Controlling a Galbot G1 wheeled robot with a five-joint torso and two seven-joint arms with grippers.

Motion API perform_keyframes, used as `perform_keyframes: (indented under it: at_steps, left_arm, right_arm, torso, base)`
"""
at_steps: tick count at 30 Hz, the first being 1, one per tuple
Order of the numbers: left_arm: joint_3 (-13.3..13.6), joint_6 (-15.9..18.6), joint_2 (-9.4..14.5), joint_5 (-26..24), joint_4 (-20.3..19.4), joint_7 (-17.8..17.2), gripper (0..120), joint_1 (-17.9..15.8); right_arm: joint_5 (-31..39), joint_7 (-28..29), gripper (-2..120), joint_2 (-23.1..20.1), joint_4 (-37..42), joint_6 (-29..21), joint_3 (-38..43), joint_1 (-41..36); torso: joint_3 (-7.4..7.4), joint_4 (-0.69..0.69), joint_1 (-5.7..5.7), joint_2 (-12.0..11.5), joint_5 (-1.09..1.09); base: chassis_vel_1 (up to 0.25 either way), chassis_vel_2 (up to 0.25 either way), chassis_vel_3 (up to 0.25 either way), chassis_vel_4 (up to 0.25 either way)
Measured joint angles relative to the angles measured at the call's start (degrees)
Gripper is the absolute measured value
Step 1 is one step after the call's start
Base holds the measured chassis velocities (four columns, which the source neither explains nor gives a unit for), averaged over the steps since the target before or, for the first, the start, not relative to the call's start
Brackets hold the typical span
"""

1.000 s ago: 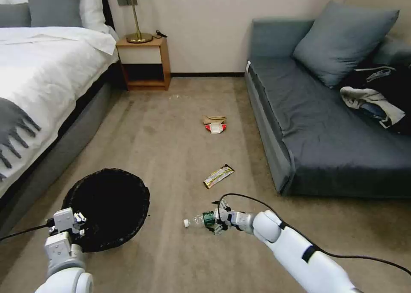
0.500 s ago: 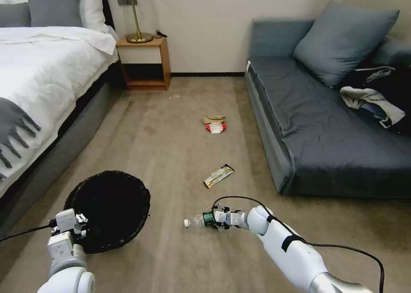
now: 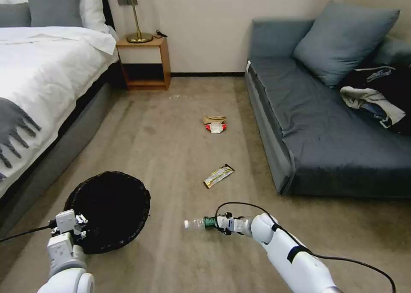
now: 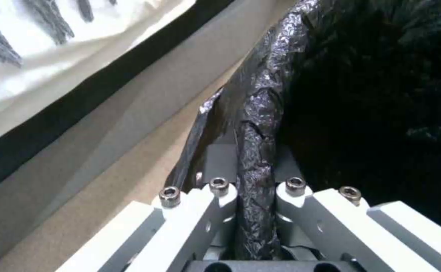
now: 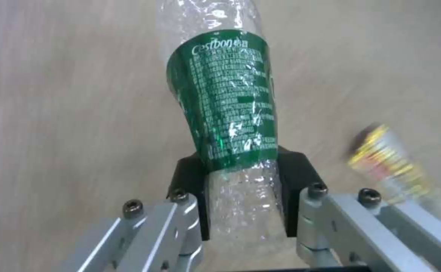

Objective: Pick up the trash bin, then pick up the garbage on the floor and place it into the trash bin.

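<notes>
We saw the right end effector (image 3: 216,222) clenched on the bottle (image 3: 198,222) above open carpet, the wrapper (image 3: 218,175) just beyond, the sofa (image 3: 325,134) to its right. The left end effector (image 3: 79,224) pinched the bin (image 3: 109,209) rim beside the bed (image 3: 43,91).

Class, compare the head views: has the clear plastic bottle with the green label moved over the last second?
Yes. The clear green-labelled bottle, clamped in the right gripper, has turned slightly, judged against the unmoved gold-and-black wrapper.
</notes>
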Motion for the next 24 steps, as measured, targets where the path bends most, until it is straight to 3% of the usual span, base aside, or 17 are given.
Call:
perform_keyframes:
  at_steps: [2, 6, 7, 12, 15, 17, 24]
  left_arm:
    - [0.0, 0.0, 0.0, 0.0, 0.0, 0.0, 4, 0.1]
    - [0.2, 0.0, 0.0, 0.0, -0.2, 0.0, 4, 0.3]
    - [0.2, 0.0, 0.0, 0.0, -0.2, 0.0, 4, 0.3]
    - [0.3, -0.1, 0.0, -0.1, -1.1, 0.0, 4, 0.8]
    - [0.3, -0.1, 0.0, -0.1, -1.3, 0.0, 4, 0.9]
    - [0.5, 0.0, -0.2, 0.0, -1.7, 0.1, 4, 0.9]
    - [0.8, 0.1, -0.6, 0.3, -1.7, 0.3, 4, 0.8]
  right_arm:
    - [3.8, 0.7, 25, -1.0, 3.2, -0.8, 0.1, -0.6]
    - [17.8, 3.7, 25, -4.8, 16.8, -6.4, -0.6, -3.0]
    - [17.8, 3.7, 25, -4.8, 16.8, -6.4, -0.6, -3.0]
    - [30.6, 9.1, 25, -6.5, 27.1, -8.7, -5.0, -3.7]
    - [32.8, 9.8, 25, -6.5, 28.0, -8.2, -6.4, -3.6]
    - [37.1, 12.6, 25, -5.5, 29.3, -5.2, -12.3, -3.1]
    - [35.9, 19.0, 25, 0.0, 22.0, 0.7, -21.8, 1.0]
  torso:
    - [0.0, -0.01, 0.0, 0.0, -0.01]
    - [0.0, -0.01, 0.0, 0.0, -0.01]
    - [0.0, -0.01, 0.0, 0.0, -0.01]
    - [0.0, 0.0, 0.0, 0.0, -0.02]
    - [0.0, 0.0, 0.0, 0.0, -0.01]
    - [0.0, 0.0, 0.0, 0.0, -0.02]
    - [0.0, 0.0, 0.0, 0.0, -0.03]
  base:
    - [0.0, 0.0, 0.0, 0.0]
    - [0.0, 0.0, 0.0, 0.0]
    - [0.0, 0.0, 0.0, 0.0]
    - [0.0, 0.0, 0.0, 0.0]
    - [0.0, 0.0, 0.0, 0.0]
    - [0.0, 0.0, 0.0, 0.0]
    - [0.0, 0.0, 0.0, 0.0]
